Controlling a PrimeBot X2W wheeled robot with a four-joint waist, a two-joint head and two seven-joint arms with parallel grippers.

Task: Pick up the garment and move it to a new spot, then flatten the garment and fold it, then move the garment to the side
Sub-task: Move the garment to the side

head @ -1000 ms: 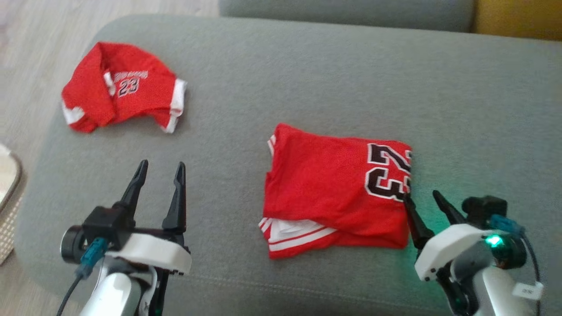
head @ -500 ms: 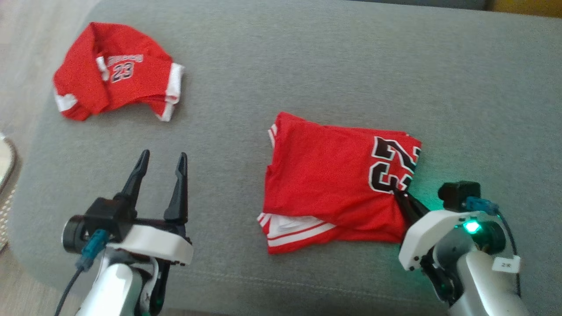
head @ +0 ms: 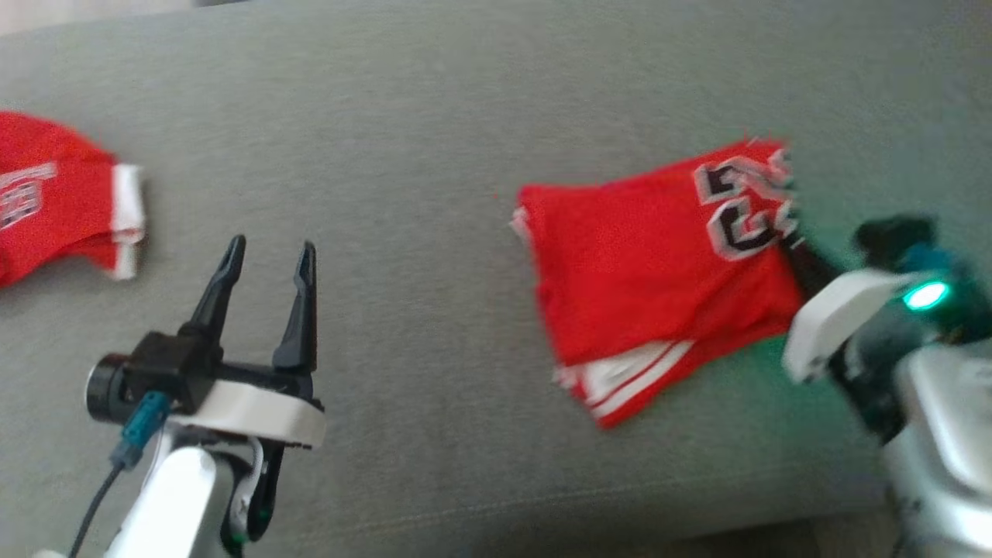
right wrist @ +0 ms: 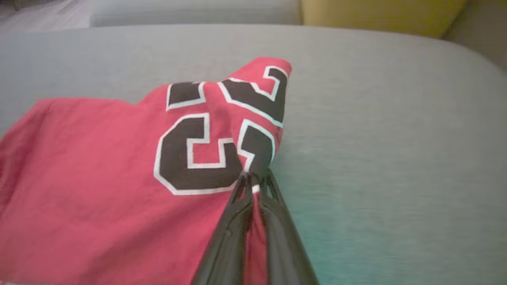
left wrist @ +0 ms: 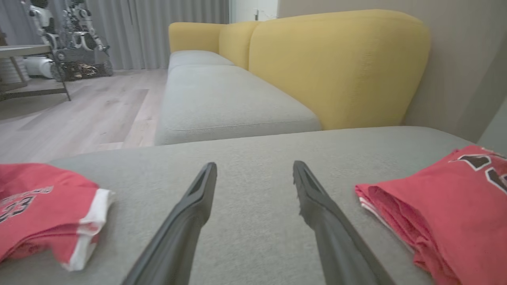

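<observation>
My right gripper [right wrist: 253, 176], spread wide a second ago, is now clenched on the folded red jersey [head: 659, 263]. It pinches the edge by the black 23, and that corner bunches up just beyond its tips. My left gripper [head: 267, 252] hangs released over the grey cushion [head: 434, 139], with the jersey to its right and a second red garment [head: 54, 194] to its left.

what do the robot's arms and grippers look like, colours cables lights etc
Left gripper: two long, dark, tapering fingers on a black block, set in a curved white shell. A teal plug with a thin dark cable runs beside the pale silver forearm. Right gripper matches, with a glowing green light on its wrist.
</observation>
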